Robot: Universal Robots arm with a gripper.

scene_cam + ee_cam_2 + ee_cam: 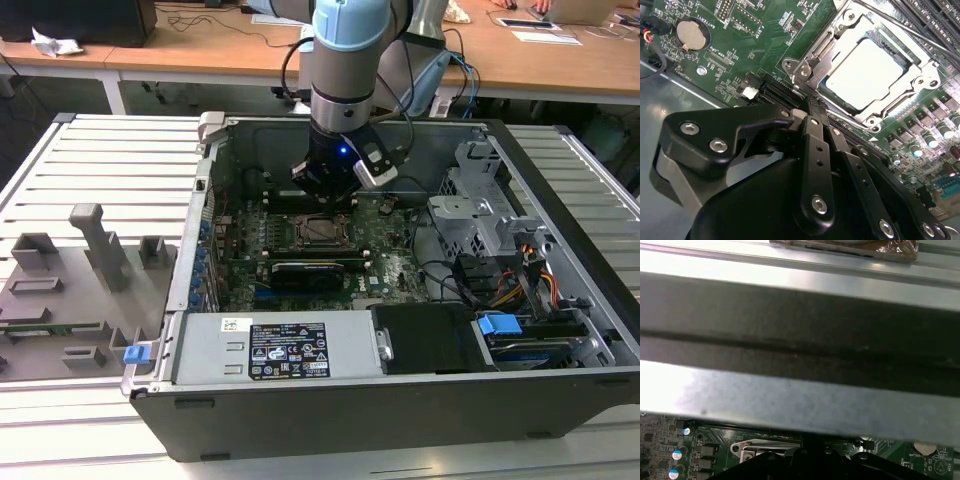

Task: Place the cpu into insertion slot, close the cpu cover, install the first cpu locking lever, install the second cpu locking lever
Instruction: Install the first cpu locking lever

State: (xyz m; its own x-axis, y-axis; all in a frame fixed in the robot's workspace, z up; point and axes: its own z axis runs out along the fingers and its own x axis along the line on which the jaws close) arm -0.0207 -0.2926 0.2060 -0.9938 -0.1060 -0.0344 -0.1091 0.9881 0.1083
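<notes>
The cpu (pixel 865 70) lies flat in the insertion slot (pixel 322 231) on the green motherboard, silver top up. The cpu cover (pixel 812 57), a metal frame, lies down around it, and the chip shows through its window. A thin metal lever (pixel 826 44) runs along one side of the frame. My gripper (pixel 812 104) is shut with nothing between its fingers. Its tips sit just off the corner of the socket frame, close above the board. In the exterior view the gripper (pixel 327 197) hangs inside the open computer case, just behind the socket.
A black expansion card (pixel 315 272) stands in front of the socket. Memory slots (pixel 932 20) and a coin battery (pixel 691 32) flank it. The case wall (pixel 800 320) is close behind the gripper. Drive cage (pixel 480 205) and cables (pixel 520 280) fill the exterior view's right.
</notes>
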